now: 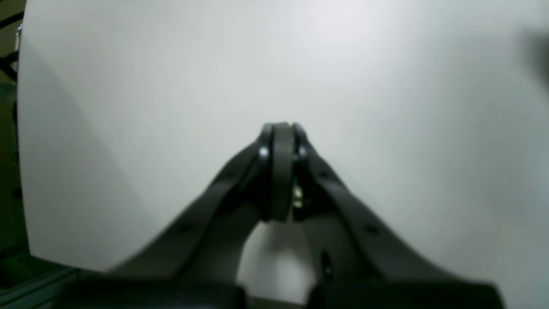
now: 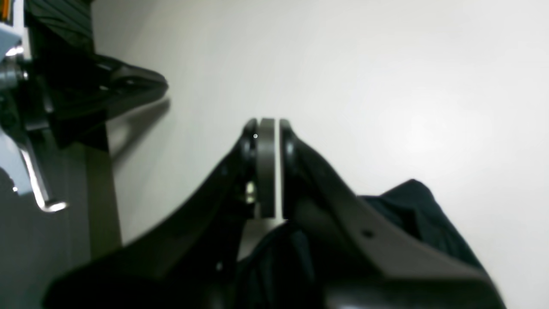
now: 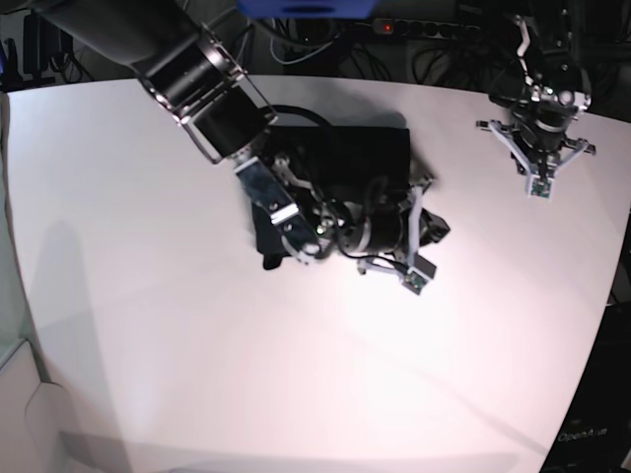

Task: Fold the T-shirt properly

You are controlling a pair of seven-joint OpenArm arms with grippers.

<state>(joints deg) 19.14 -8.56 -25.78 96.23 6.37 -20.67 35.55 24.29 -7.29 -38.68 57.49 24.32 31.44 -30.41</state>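
Note:
The T-shirt [image 3: 367, 151] lies as a dark, bunched heap near the middle of the white table [image 3: 197, 345]. My right arm reaches over it from the back left. The right gripper [image 3: 418, 279] is shut just past the heap's front right edge. In the right wrist view, the right gripper [image 2: 268, 124] is pressed together with no cloth between its tips, and the T-shirt [image 2: 429, 214] lies under and behind its fingers. My left gripper [image 3: 538, 189] hangs shut over bare table at the back right, apart from the shirt. In its own view, the left gripper [image 1: 282, 127] holds nothing.
Cables and a power strip [image 3: 394, 26] run along the table's back edge. The table's rounded edge [image 1: 21, 128] shows at the left of the left wrist view, with dark floor beyond. The other arm's gripper [image 2: 137, 83] stands at the upper left of the right wrist view.

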